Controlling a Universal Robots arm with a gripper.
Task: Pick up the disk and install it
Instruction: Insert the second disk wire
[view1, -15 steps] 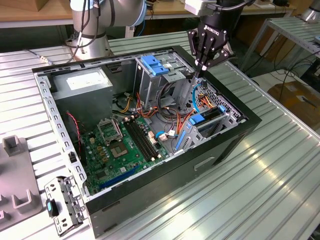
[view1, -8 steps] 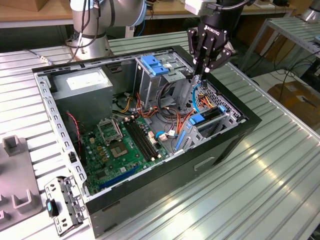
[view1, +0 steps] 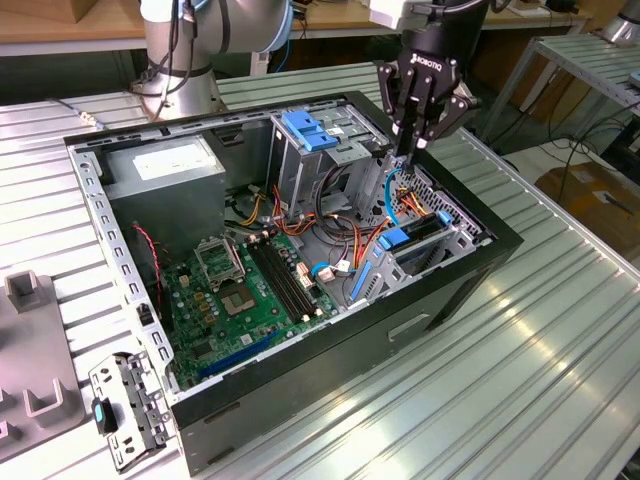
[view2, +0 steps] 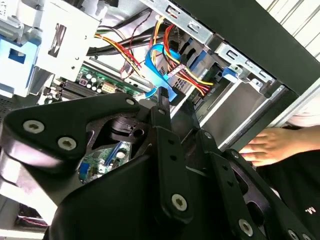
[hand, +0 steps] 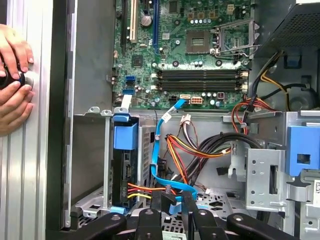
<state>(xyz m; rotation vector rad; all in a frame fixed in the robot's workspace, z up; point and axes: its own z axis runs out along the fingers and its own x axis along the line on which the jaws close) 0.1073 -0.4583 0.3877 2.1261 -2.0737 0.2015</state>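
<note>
The disk (view1: 395, 238) stands on edge in the drive bay at the front corner of the open computer case (view1: 470, 280), on the exterior view's right. Its blue carrier rail (hand: 125, 136) tops a dark body, and orange, red and yellow wires run into it. My gripper (view1: 406, 152) hangs just above the case's far side, over the bay area and apart from the disk. Its fingers (hand: 156, 212) are still part open at a thin blue cable (hand: 156, 150), which loops up to the tips. The black finger links (view2: 165, 150) crowd the second wrist view.
A blue latch on a tall grey cage (view1: 310, 130) stands beside the gripper. The green motherboard (view1: 250, 290) and the power supply (view1: 165, 165) fill the case's other half. A person's hand (hand: 12, 80) rests on the table beside the case. A metal bracket (view1: 125, 410) lies near the front.
</note>
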